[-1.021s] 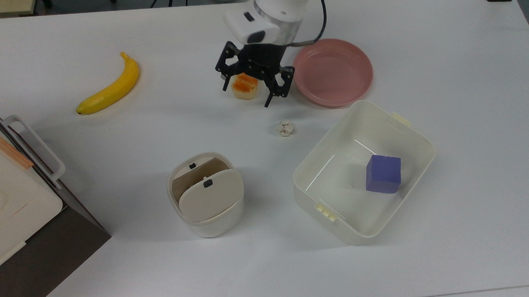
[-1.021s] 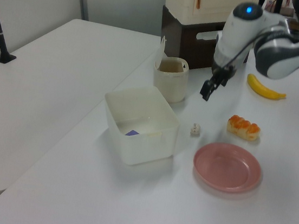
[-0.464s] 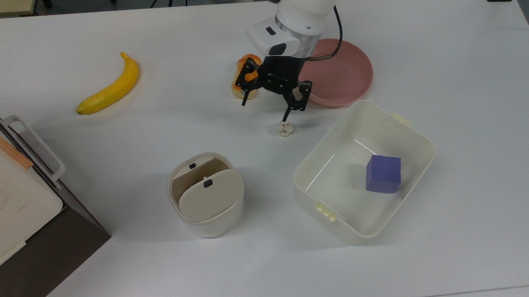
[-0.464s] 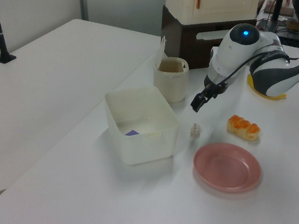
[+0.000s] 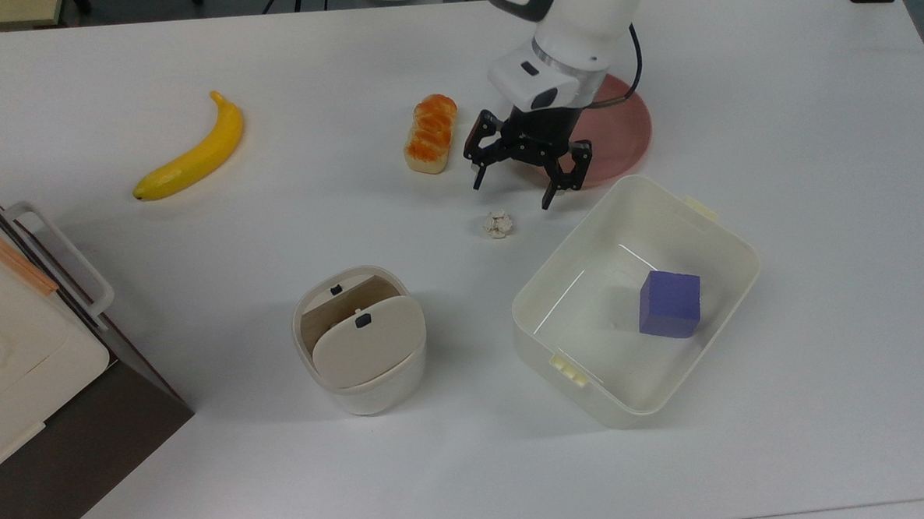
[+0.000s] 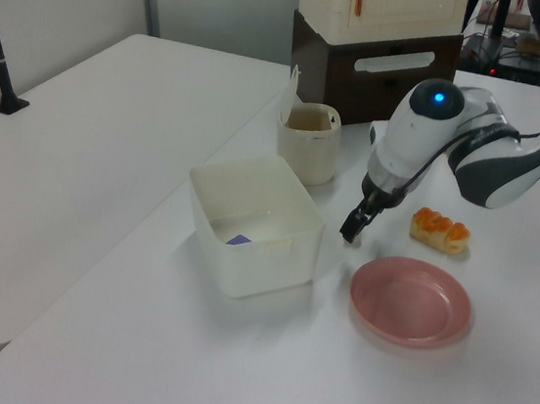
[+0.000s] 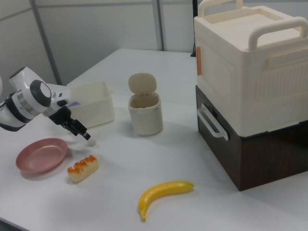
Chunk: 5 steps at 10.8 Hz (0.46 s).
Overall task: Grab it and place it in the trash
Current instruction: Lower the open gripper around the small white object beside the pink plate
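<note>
the gripper (image 5: 513, 185) has swung toward the pink plate (image 5: 634, 131), fingers spread and empty, paper ball (image 5: 497, 224) loose on the worktop (image 5: 776, 121) just beside it; approach step, next centre and lower

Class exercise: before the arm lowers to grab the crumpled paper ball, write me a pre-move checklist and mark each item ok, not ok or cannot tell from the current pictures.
1. Gripper open: ok, fingers spread.
2. Gripper empty: ok.
3. Paper ball free on the table, touching nothing: ok.
4. Gripper centred over the ball: not ok in the top view, where the ball lies just below the fingertips.
5. Bread roll and pink plate clear of the ball: ok.
6. Trash bin flap leaves an opening: ok, tan inside visible.
</note>
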Available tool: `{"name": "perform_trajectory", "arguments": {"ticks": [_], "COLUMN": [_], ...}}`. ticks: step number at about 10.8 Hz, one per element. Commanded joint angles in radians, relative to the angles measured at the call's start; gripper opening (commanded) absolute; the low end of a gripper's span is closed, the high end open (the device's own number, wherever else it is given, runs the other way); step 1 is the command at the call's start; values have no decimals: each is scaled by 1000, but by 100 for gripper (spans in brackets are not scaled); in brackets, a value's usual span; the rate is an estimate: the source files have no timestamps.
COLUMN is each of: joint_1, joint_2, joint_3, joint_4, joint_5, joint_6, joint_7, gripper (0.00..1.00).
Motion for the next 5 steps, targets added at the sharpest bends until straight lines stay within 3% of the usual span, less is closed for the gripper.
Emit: {"name": "perform_trajectory", "arguments": {"ticks": [1, 5], "joint_1": [0, -1], "joint_2": [41, 75], "joint_3": [-9, -10], "joint_4": [53, 58], "joint_5": [-32, -50], "joint_6": [-11, -11], "joint_7": [21, 20], "gripper": [100, 100]}}
